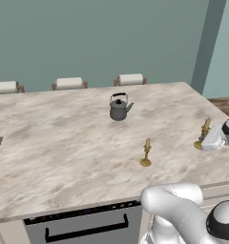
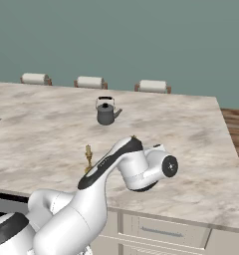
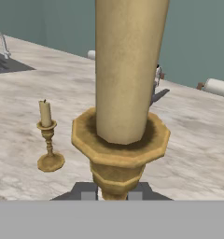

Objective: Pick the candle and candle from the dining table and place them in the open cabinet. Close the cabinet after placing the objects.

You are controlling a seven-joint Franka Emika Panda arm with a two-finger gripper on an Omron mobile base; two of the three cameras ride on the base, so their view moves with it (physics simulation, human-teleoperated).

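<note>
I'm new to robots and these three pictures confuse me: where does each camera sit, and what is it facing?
Left base view: behind the arm, left side, facing the marble dining table; white arm rises lower right.
Right base view: behind, right side, facing the same table; arm rises lower left.
Hand view: on the hand, looking along the claw, shut on the near candle.
All three share the second candle; both base views show the kettle.

No text, label, brand, number or sign can be read on any surface or object in these views.
</note>
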